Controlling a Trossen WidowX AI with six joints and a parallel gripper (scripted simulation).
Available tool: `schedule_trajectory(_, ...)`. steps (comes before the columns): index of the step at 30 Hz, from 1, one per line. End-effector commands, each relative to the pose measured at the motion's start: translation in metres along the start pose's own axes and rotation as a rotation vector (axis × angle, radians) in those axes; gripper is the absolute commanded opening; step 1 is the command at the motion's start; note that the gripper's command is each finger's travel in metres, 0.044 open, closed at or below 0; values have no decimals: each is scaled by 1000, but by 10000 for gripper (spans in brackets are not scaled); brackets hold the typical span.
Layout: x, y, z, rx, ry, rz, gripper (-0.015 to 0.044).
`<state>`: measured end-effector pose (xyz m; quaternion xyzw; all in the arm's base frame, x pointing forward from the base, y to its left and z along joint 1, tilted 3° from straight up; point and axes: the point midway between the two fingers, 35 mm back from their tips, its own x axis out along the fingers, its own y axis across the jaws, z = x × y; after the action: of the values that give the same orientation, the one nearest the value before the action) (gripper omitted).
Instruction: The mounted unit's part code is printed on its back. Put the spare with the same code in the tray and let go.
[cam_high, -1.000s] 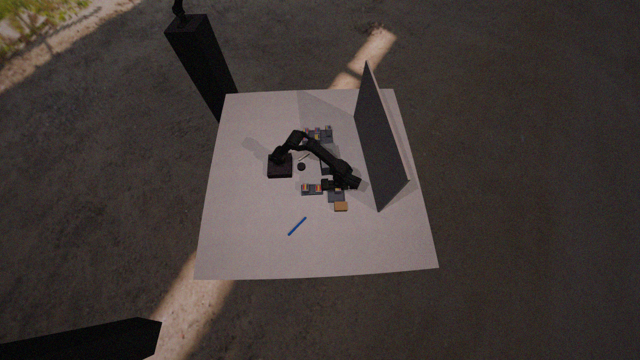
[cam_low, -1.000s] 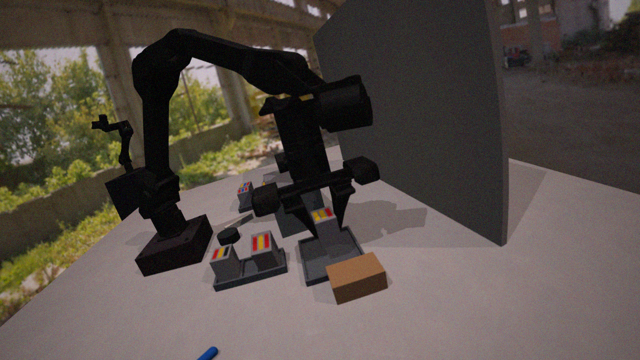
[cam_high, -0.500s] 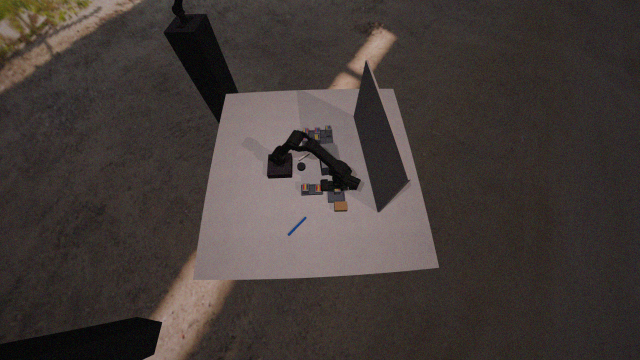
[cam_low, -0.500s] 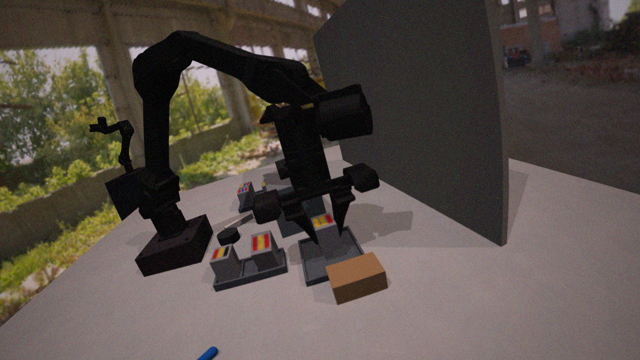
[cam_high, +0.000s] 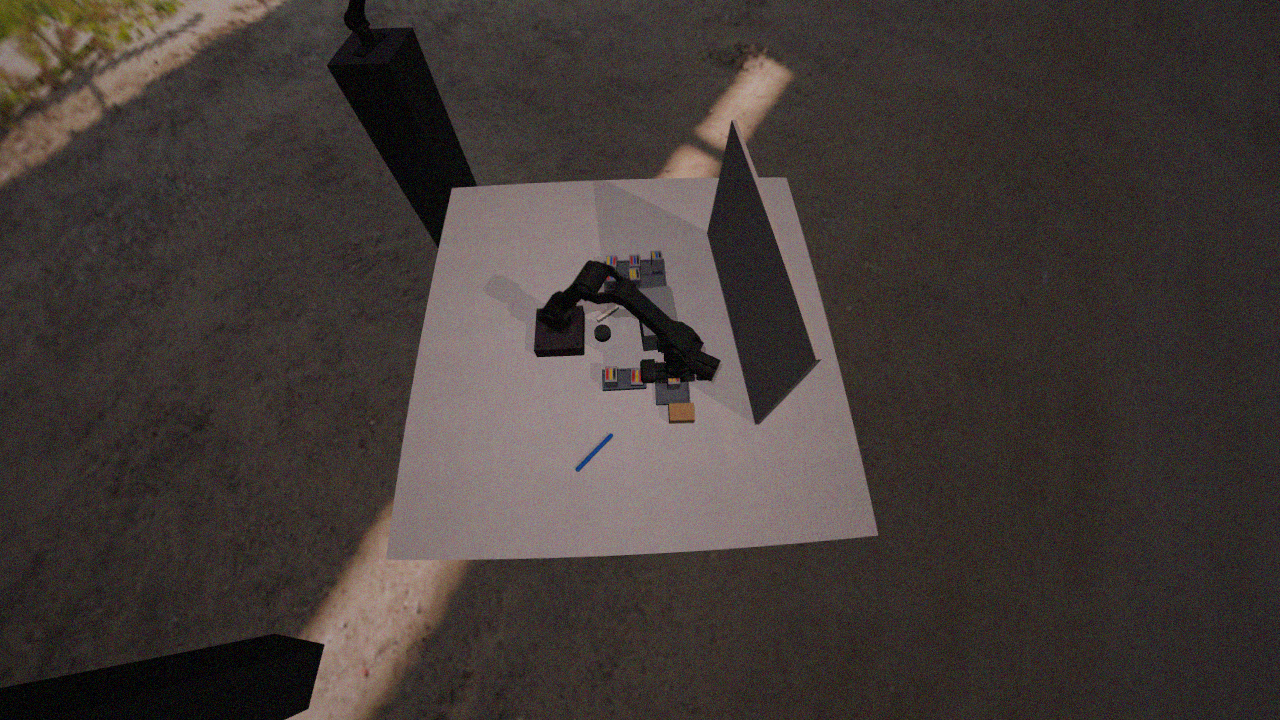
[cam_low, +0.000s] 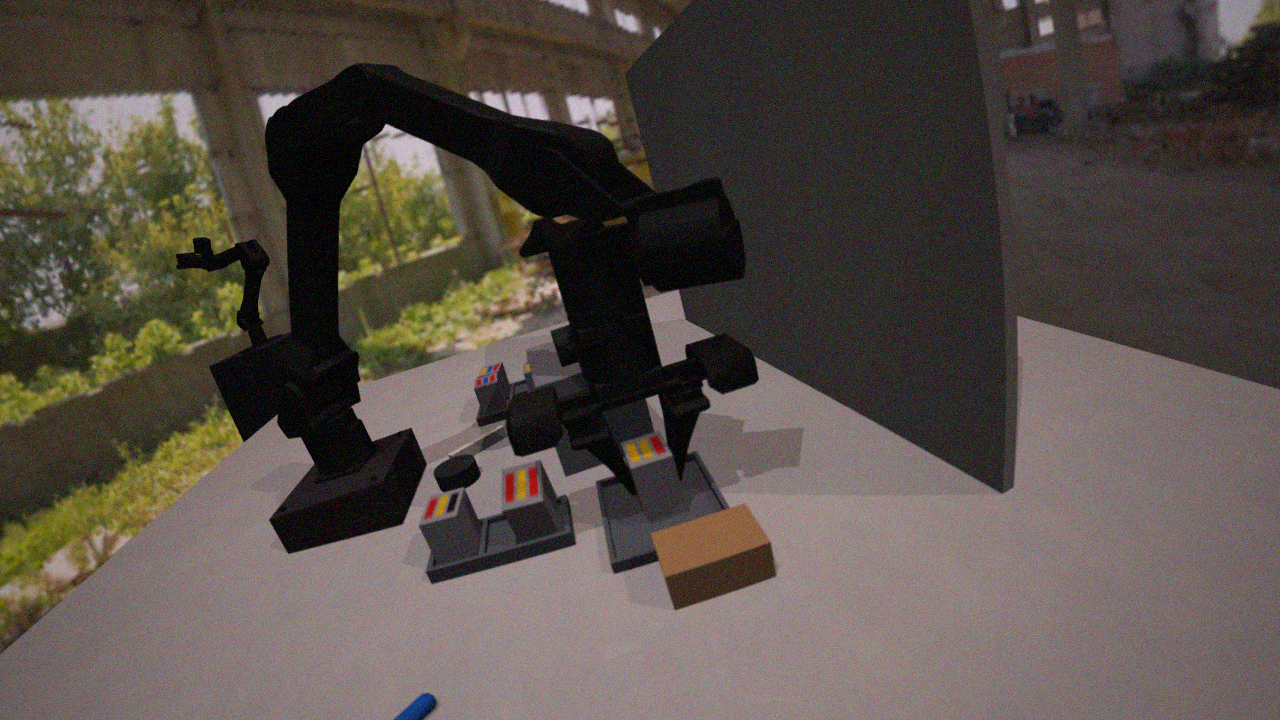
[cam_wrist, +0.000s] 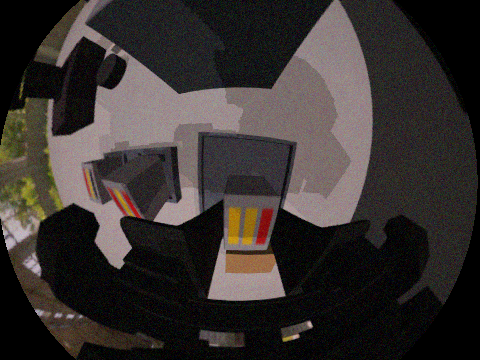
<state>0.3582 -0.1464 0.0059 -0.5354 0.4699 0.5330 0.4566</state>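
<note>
A derelict industrial hall, with bare concrete pillars (cam_low: 223, 170) and glassless openings onto greenery (cam_low: 134, 170).

3 views share the tray (cam_low: 612, 537) (cam_wrist: 201, 170), seemingly: top, exterior, wrist.
</note>
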Motion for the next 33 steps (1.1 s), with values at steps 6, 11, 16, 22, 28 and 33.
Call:
schedule_trajectory(6,0,0,0,0,0,-1,341)
schedule_trajectory(11,-3,-1,0,0,1,-1,440)
schedule_trajectory(16,-81,-3,-2,-2,2,3,440)
schedule_trajectory(22,-107,1,0,-3,3,5,440)
schedule_trajectory(28,-108,-3,-2,-5,15,-26,440)
schedule_trajectory(33,-108,-3,-2,-5,15,-26,440)
